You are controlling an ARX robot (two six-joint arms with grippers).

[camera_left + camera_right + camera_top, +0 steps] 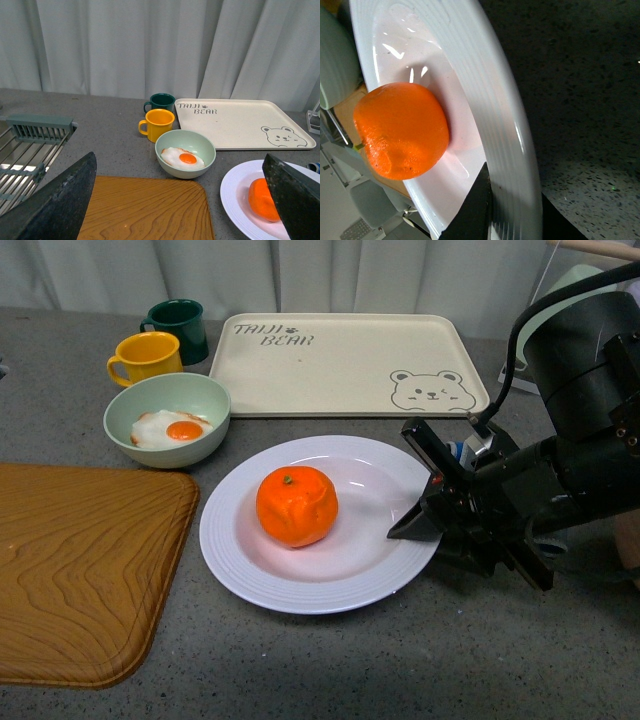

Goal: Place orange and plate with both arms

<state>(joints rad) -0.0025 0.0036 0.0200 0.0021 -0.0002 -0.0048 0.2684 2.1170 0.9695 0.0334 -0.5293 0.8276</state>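
The orange [296, 505] sits in the middle of the white ridged plate [250, 570] on the grey counter, in front of the bear tray. My right gripper [428, 524] is shut on the plate's right rim. In the right wrist view its jaws pinch the plate's rim [505, 150], with the orange [400, 130] just beyond. My left gripper [182, 200] is open and empty, raised over the wooden board; the orange [262, 200] and plate [235, 200] show beside one finger [295, 200]. The left arm is out of the front view.
A pale green bowl [200, 405] with a fried egg, a yellow mug [147, 356] and a dark green mug [178, 328] stand at the back left. The cream bear tray [340, 365] lies behind the plate. A wooden board [80, 570] lies left. A dish rack [30, 145] shows.
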